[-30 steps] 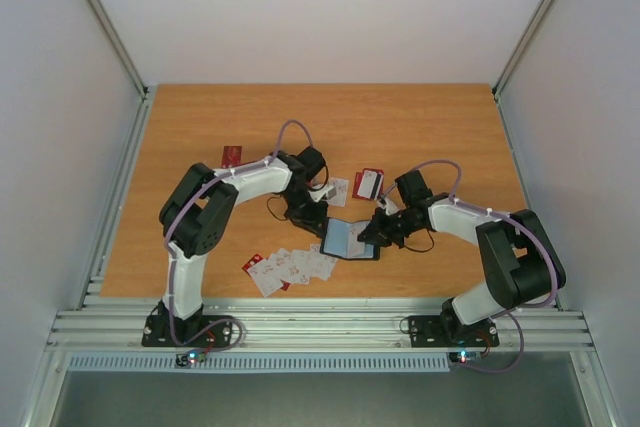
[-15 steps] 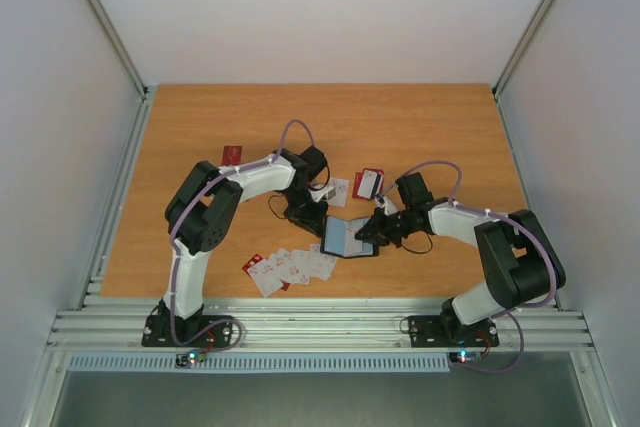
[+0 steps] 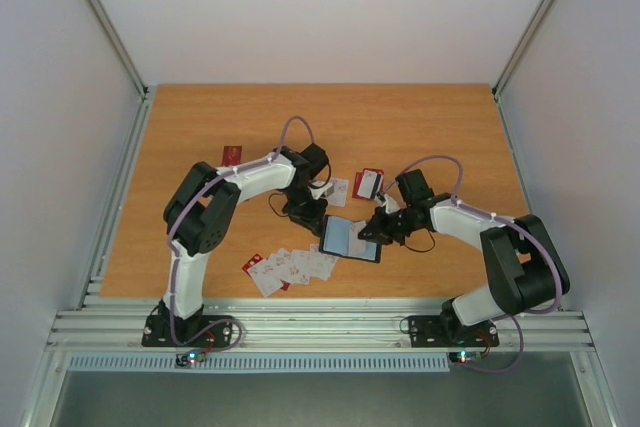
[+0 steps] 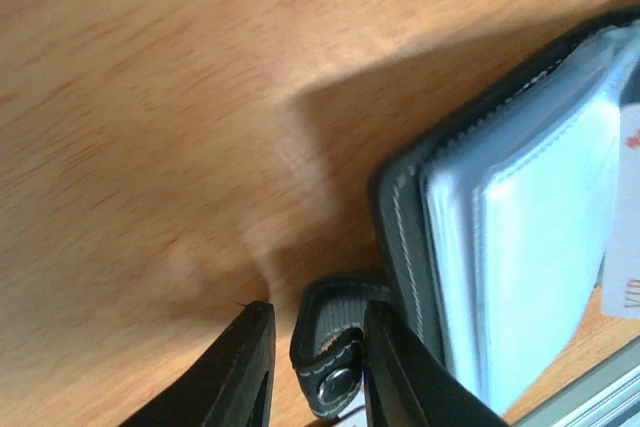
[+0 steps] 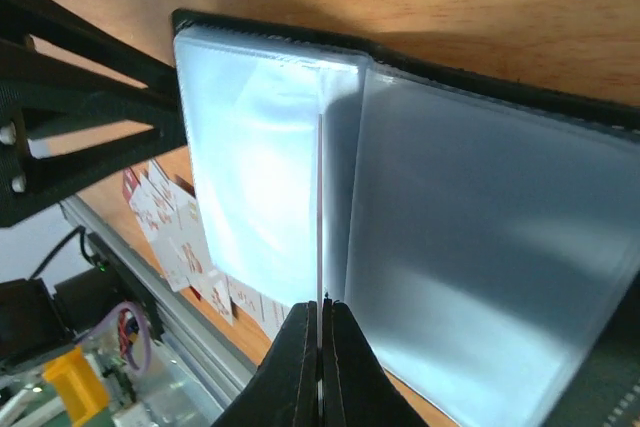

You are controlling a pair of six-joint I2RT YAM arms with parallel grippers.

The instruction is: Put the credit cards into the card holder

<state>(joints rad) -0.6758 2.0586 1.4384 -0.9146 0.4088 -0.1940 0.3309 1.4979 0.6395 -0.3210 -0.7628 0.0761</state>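
The card holder (image 3: 350, 239) lies open on the table, black outside with pale bluish sleeves (image 5: 480, 247) inside. My left gripper (image 3: 310, 215) is at its left end, open, with the holder's snap strap (image 4: 335, 357) between the fingers; the strap touches the right finger and stands clear of the left one. My right gripper (image 5: 322, 305) is shut on a thin white credit card (image 5: 319, 207), seen edge-on and held upright over the sleeves near the fold. More credit cards (image 3: 290, 267) lie fanned out toward the near edge.
Two white-and-red cards (image 3: 368, 184) lie behind the holder, with another (image 3: 338, 190) beside the left wrist. A red card (image 3: 231, 155) lies far left. Metal rails (image 3: 300, 327) run along the near edge, and the enclosure walls stand on both sides.
The holder's raised left leaf has settled flatter on the table. Both grippers stay at the holder and have barely shifted.
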